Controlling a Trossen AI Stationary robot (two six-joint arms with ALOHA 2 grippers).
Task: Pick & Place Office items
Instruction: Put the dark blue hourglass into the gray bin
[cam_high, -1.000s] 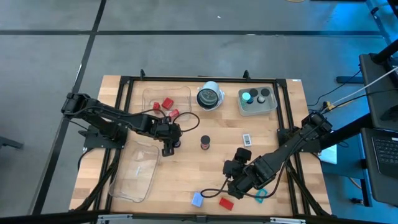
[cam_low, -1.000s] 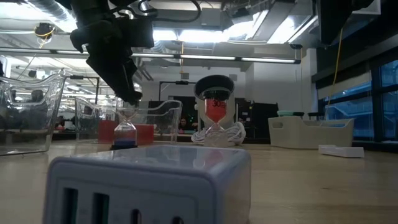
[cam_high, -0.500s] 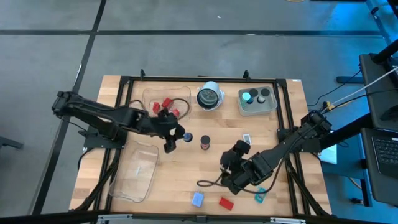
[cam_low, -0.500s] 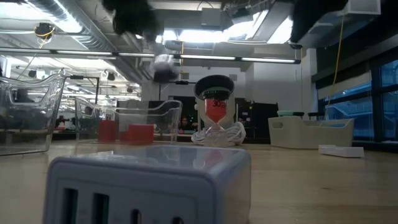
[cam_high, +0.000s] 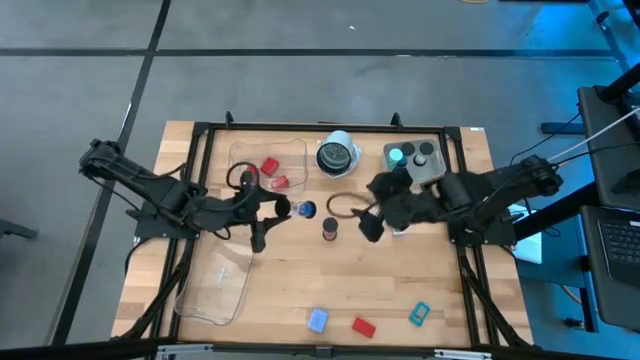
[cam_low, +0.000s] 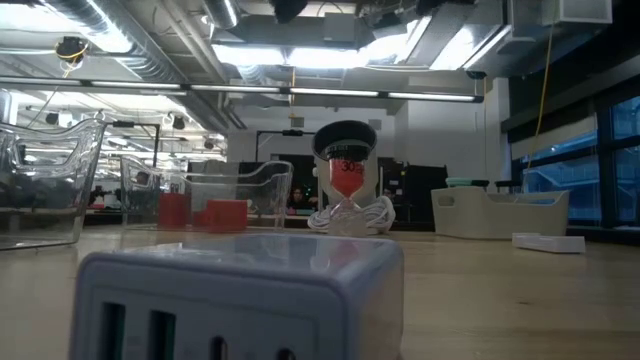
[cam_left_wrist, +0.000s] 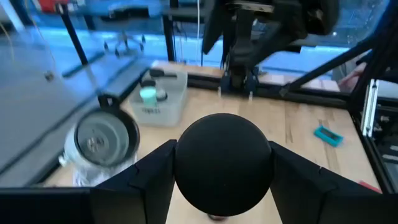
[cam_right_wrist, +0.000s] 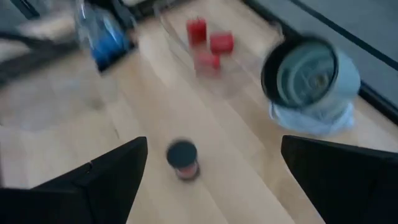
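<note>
My left gripper (cam_high: 283, 211) hovers over the table's middle left, shut on a small hourglass with black caps and blue sand (cam_high: 303, 210). My right gripper (cam_high: 368, 226) is open, just right of a second black-capped hourglass with red sand (cam_high: 330, 229) that stands upright on the table (cam_right_wrist: 181, 159) (cam_low: 345, 185). Three red blocks (cam_high: 270, 168) lie in a clear tray. A teal round cap (cam_high: 397, 156) and black cylinders sit in a grey tray. A pale-blue rectangle (cam_high: 317, 320), a red block (cam_high: 364, 326) and a teal rectangle (cam_high: 419, 314) lie near the near edge. My left gripper pinches the blue-sand hourglass between its two fingers (cam_left_wrist: 146, 180), coming level from the table's left. One black end cap (cam_left_wrist: 224, 158) faces the wrist camera and hides the rest. From above, the blue glass (cam_high: 305, 210) sticks out past the fingers toward the right, lifted clear.
A round black-rimmed object (cam_high: 338, 156) stands at the far edge between the clear tray (cam_high: 250, 160) and the grey tray (cam_high: 440, 172). A second clear tray (cam_high: 220, 280) lies near left. A dark cable loop (cam_high: 340, 203) hangs by my right gripper.
My left gripper has lifted the blue-sand hourglass off the table and clear of the low view, shifting slightly toward the far edge. My right arm has swung from the near edge by the teal rectangle up toward the far side, still moving beside the red-sand hourglass.
</note>
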